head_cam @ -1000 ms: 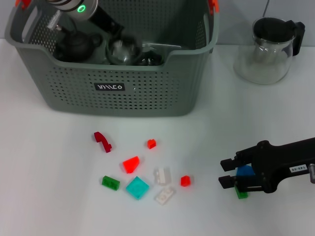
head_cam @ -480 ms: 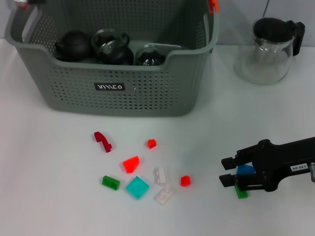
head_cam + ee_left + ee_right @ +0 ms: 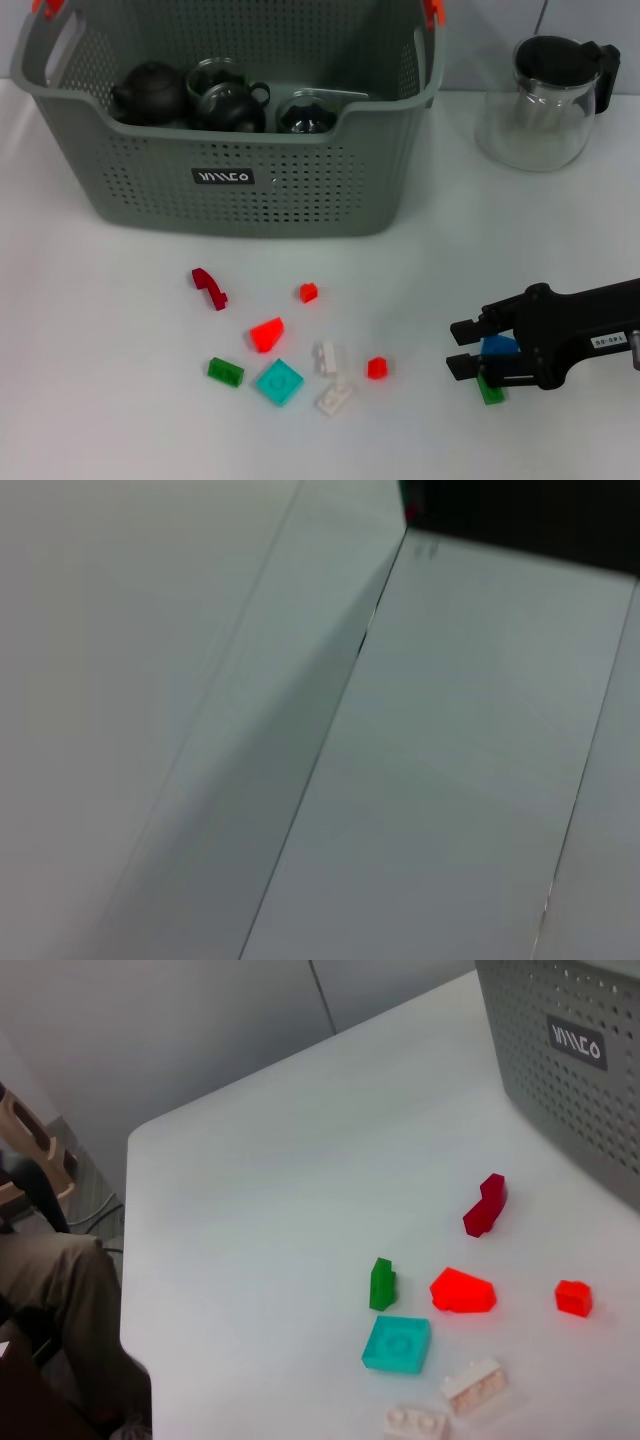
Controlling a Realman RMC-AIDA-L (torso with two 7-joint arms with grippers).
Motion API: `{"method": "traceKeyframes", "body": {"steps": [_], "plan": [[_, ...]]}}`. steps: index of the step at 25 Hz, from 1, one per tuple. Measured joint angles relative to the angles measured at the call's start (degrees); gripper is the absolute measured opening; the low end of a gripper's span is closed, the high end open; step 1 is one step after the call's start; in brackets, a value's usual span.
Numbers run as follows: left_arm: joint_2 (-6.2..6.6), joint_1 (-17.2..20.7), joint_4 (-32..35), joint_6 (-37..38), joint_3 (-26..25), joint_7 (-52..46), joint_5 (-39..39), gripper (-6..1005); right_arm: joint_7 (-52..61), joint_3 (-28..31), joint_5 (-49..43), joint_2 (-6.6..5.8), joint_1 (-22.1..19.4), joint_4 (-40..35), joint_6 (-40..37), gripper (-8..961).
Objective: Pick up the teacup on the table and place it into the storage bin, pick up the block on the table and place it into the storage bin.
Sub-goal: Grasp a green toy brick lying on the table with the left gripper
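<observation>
Head view: the right gripper [image 3: 468,350] lies low over the table [image 3: 100,340], and its two black fingers [image 3: 462,329] are spread apart above a blue block [image 3: 497,347]. A green block [image 3: 490,390] peeks out from under it, mostly hidden. More small blocks lie well to its left, like a teal square block [image 3: 279,381]. The storage bin [image 3: 230,180] stands at the back with a dark teapot [image 3: 148,92] and dark cups inside, hard to tell apart. The left gripper cannot be seen anywhere.
</observation>
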Motion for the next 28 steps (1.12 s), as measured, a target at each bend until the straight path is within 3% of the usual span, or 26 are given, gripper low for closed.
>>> {"method": "traceKeyframes", "body": {"steps": [3,7,10,16,21,24,28], "plan": [[-0.52,2.7,4.7,0.0,4.7,1.3,4.7,503,0.0,0.0,0.0,-0.01,0.2,0.0,-0.1,462],[-1.11,4.0,13.4,0.1,13.1,1.6,20.2,502,0.2,0.0,0.0,-0.09,0.3,0.0,-0.3,462],[-2.76,4.1,16.8,-1.1,20.2,1.8,32.0,500,0.2,0.0,0.0,-0.06,0.3,0.0,-0.2,462],[-6.28,4.0,16.9,-8.9,30.5,3.2,46.7,498,0.2,0.0,-0.1,-0.01,0.3,0.0,-0.2,462],[-9.26,7.1,16.9,-13.3,32.3,10.0,49.2,496,0.0,0.0,0.0,0.07,0.1,0.0,-0.1,462],[-10.33,10.2,16.1,-15.6,33.0,13.4,49.0,495,0.0,0.0,0.0,0.10,0.1,0.0,0.0,462],[-10.60,11.6,14.4,-17.8,33.6,14.9,48.9,493,0.0,0.0,0.1,0.17,0.2,0.1,0.0,462]]}}
